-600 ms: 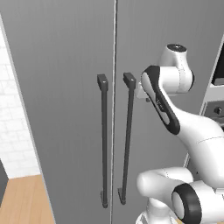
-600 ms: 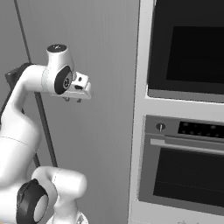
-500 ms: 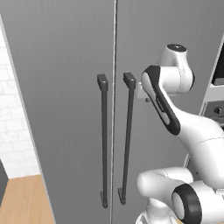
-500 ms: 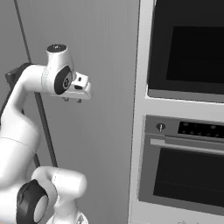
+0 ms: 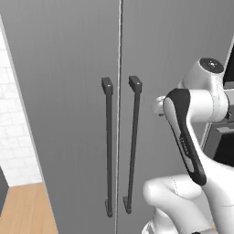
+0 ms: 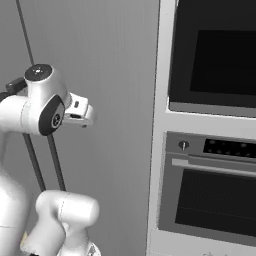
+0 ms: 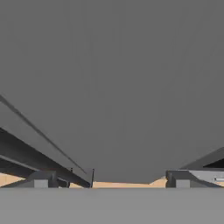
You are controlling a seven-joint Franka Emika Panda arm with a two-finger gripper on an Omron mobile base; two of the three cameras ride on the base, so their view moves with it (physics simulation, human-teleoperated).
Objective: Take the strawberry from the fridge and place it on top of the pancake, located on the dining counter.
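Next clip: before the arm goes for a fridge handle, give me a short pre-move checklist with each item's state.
1. Tall grey two-door fridge doors shut: ok, both closed.
2. Two long dark vertical bar handles free of obstruction: ok.
3. Claw facing the door: ok, the hand view looks at the grey panel.
4. Claw open enough for a bar: cannot tell.
5. Claw apart from the handle: ok, nothing between the fingertips.
6. Strawberry's place inside: cannot tell.

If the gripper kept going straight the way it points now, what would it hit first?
Most likely the flat grey fridge door face, right of the right door handle; the gripper points down at it on a slant, though the gap is unclear.
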